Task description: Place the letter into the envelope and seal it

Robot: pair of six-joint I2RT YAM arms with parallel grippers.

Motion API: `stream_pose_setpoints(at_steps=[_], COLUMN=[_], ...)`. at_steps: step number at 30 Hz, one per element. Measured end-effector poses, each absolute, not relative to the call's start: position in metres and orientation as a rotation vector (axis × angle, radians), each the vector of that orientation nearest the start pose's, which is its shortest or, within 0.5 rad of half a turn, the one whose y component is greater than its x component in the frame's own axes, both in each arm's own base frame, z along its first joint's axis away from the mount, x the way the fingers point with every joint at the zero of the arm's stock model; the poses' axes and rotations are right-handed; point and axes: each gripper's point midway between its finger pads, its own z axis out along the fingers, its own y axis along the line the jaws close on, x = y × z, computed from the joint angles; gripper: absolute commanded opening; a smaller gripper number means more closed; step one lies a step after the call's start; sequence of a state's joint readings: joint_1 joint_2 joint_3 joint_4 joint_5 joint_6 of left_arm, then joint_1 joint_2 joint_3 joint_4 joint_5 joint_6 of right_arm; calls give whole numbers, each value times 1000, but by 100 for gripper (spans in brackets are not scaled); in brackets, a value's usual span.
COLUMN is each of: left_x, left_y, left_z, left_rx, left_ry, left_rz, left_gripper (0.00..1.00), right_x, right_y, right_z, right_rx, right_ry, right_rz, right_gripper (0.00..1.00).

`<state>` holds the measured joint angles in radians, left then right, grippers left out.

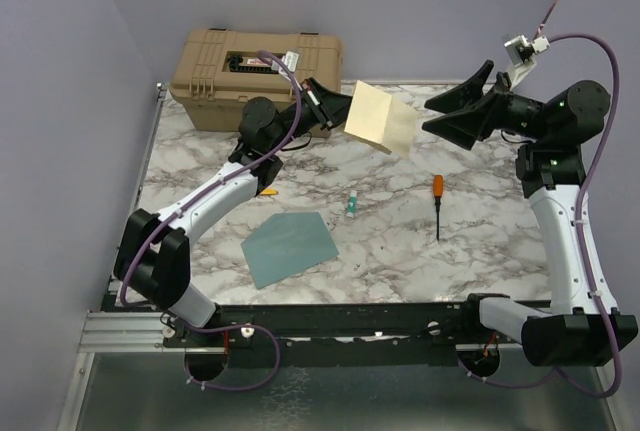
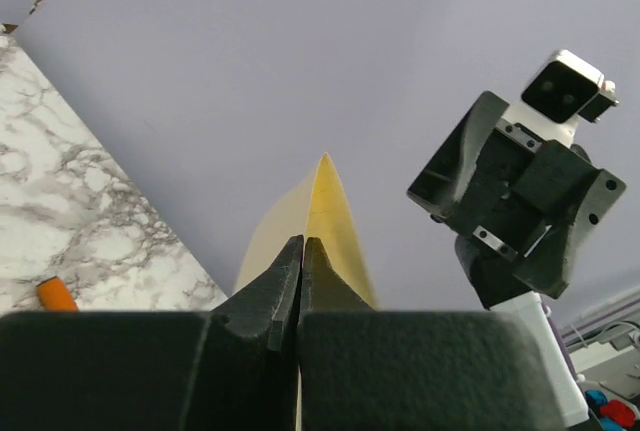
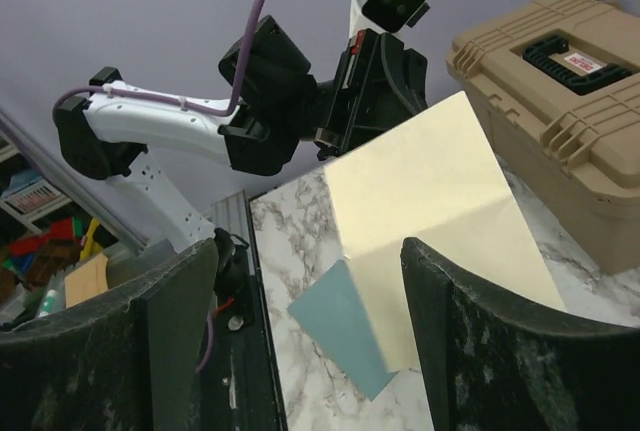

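My left gripper (image 1: 335, 111) is shut on the left edge of the cream letter (image 1: 380, 118) and holds it in the air over the back of the table. In the left wrist view the letter (image 2: 325, 213) shows edge-on beyond the closed fingertips (image 2: 290, 269). My right gripper (image 1: 447, 113) is open and empty, facing the letter from the right with a gap between them. In the right wrist view the letter (image 3: 430, 213) fills the space ahead of the open fingers (image 3: 480, 341). The teal envelope (image 1: 289, 247) lies flat on the table at front left and also shows in the right wrist view (image 3: 345, 336).
A tan hard case (image 1: 255, 73) stands at the back left. An orange-handled screwdriver (image 1: 437, 201) and a small teal glue stick (image 1: 352, 203) lie mid-table. The marble tabletop (image 1: 400, 241) ends at a black front rail (image 1: 330, 319).
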<state>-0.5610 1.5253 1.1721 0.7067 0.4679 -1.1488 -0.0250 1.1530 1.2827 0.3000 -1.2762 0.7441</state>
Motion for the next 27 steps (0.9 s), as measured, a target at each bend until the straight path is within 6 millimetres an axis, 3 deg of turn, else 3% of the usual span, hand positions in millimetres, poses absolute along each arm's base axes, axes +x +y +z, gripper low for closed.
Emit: stream_pose_setpoints(at_steps=[4, 8, 13, 17, 20, 27], left_x=[343, 329, 298, 280, 273, 265], left_y=[-339, -341, -344, -344, -344, -342], left_z=[403, 415, 428, 434, 438, 452], left_rx=[64, 186, 379, 479, 519, 569], left_ry=[1484, 1460, 1441, 1437, 1438, 1405], left_rz=[-1708, -1727, -1786, -1827, -1851, -1864], left_gripper=[0, 0, 0, 0, 0, 0], right_x=[264, 288, 310, 313, 298, 261], right_y=[167, 162, 163, 172, 185, 201], right_z=[461, 457, 423, 398, 392, 392], right_rx=[-670, -592, -609, -675, -780, -987], right_ry=[1441, 1481, 1538, 1572, 1554, 1482], right_rz=[1241, 1174, 1200, 1287, 1367, 1484], right_gripper=[89, 92, 93, 91, 83, 43])
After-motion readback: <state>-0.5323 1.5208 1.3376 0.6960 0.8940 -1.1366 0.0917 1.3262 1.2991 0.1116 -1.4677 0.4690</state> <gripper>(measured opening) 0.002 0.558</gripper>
